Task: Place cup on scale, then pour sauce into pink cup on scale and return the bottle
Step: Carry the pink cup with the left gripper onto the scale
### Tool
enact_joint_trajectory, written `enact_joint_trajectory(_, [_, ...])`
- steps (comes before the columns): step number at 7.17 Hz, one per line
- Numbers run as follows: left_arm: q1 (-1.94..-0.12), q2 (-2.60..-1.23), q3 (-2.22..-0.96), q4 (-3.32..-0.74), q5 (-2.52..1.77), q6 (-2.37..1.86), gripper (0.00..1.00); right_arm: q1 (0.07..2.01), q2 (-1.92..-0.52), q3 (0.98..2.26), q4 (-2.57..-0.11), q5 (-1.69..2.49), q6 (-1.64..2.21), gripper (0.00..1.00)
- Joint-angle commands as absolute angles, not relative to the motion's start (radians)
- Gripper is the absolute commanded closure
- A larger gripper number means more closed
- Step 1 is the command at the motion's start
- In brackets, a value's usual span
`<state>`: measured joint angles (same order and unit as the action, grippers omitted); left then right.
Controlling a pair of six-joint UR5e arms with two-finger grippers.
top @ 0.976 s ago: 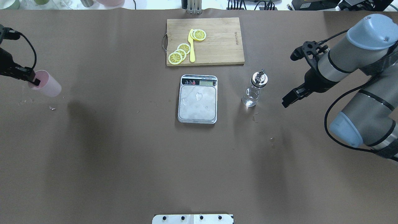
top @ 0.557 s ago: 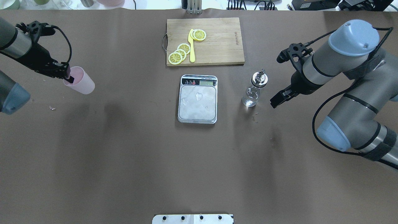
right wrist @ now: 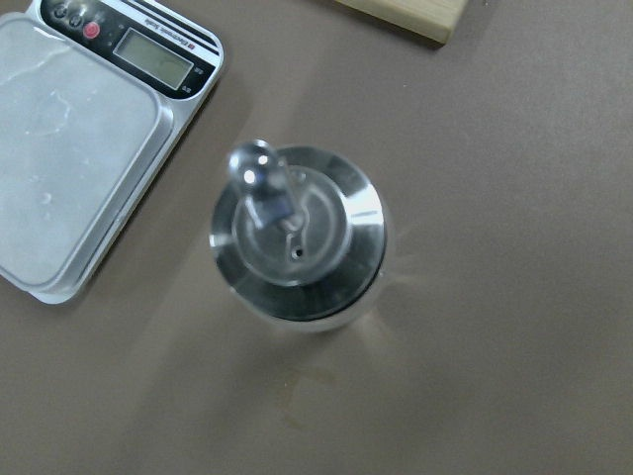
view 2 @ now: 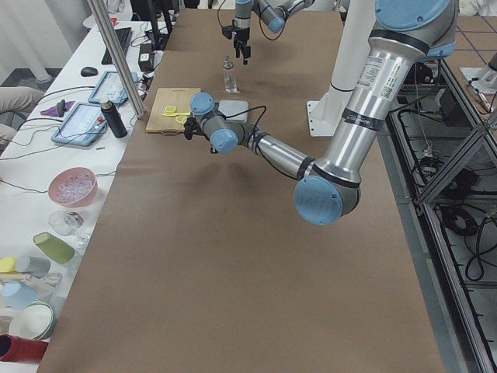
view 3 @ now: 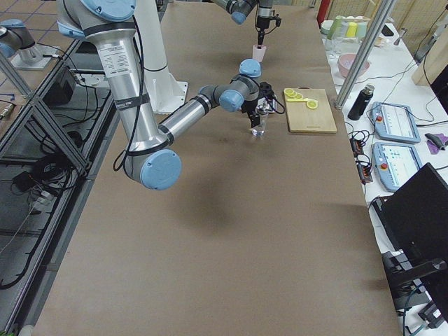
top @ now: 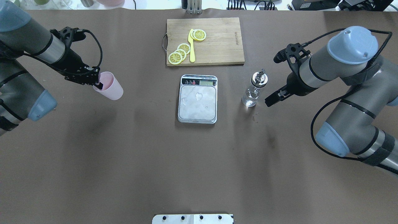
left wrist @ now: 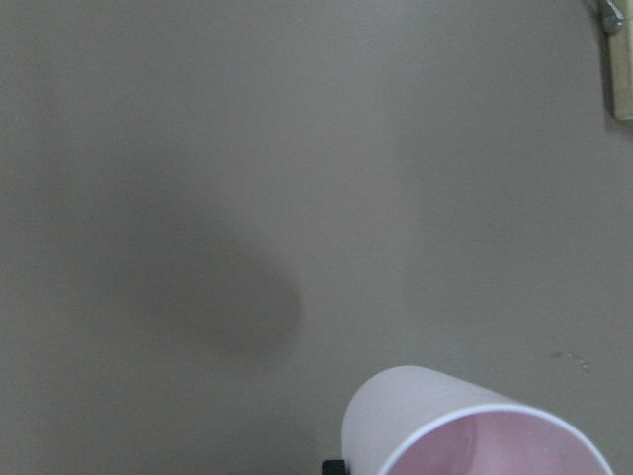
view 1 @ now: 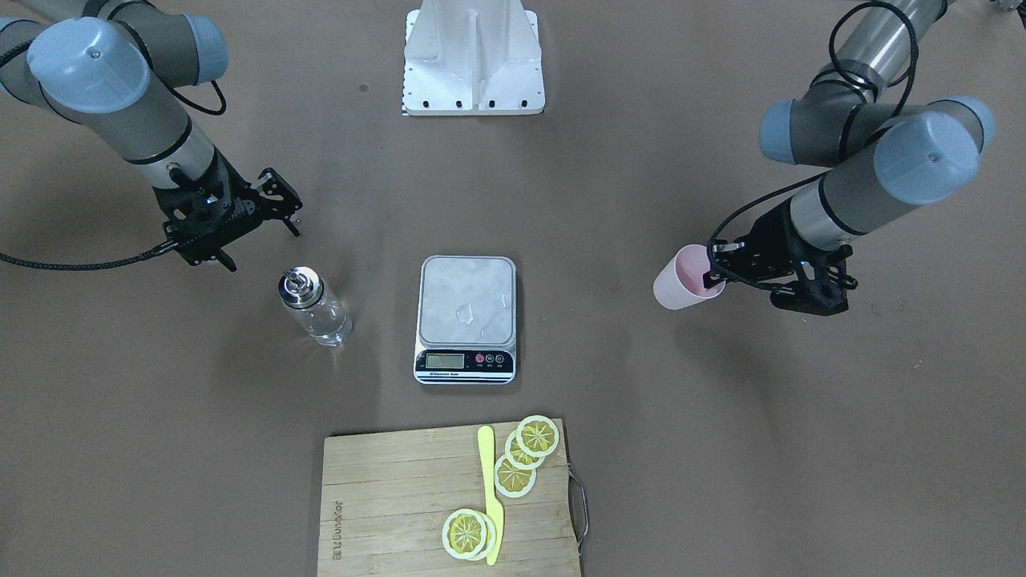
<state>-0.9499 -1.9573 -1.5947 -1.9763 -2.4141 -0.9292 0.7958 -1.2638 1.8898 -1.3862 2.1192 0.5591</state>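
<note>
The cup (left wrist: 435,421) is cut off by the bottom edge at lower right of the left wrist view. In the right wrist view the scale (right wrist: 79,168) runs off the left edge; its display digits are too small to read.

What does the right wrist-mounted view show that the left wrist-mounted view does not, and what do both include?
Only the right wrist view: the bottle seen from above, with its silver cap and spout, and the scale with its display. Only the left wrist view: the pink cup, at the bottom edge. Both: the brown table and a corner of the wooden cutting board.
</note>
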Motion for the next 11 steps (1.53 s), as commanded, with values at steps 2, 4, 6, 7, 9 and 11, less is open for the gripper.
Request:
enact_joint_trajectory(2, [-0.919,-2.0,-1.597,-1.956,-2.399,-0.978,1.0,0.776,-1.265,1.893,-1.32,2.114,0.661,0.0])
enact_joint_trajectory(4, [-0.876,-2.064,-1.606,-1.918,-2.353,-1.062,1.0,0.772,-1.272,1.887,-1.267,2.079,0.666,0.0])
enact_joint_trajectory(6, [-0.827,-2.144,-1.623,-1.844,-2.32,-1.146,1.0,0.733,-1.29,1.865,-1.2,1.984,0.664,0.0])
enact_joint_trajectory(7, [-0.806,-2.167,-1.64,-1.795,-2.298,-1.15,1.0,0.729,-1.293,1.856,-1.174,1.959,0.664,0.0])
enact_joint_trajectory(9, [-0.778,-2.197,-1.652,-1.764,-2.281,-1.182,1.0,0.724,-1.292,1.852,-1.169,1.905,0.664,0.0])
enact_joint_trajectory(11, [-0.738,-2.227,-1.654,-1.763,-2.232,-1.225,1.0,0.715,-1.29,1.829,-1.062,1.859,0.664,0.0])
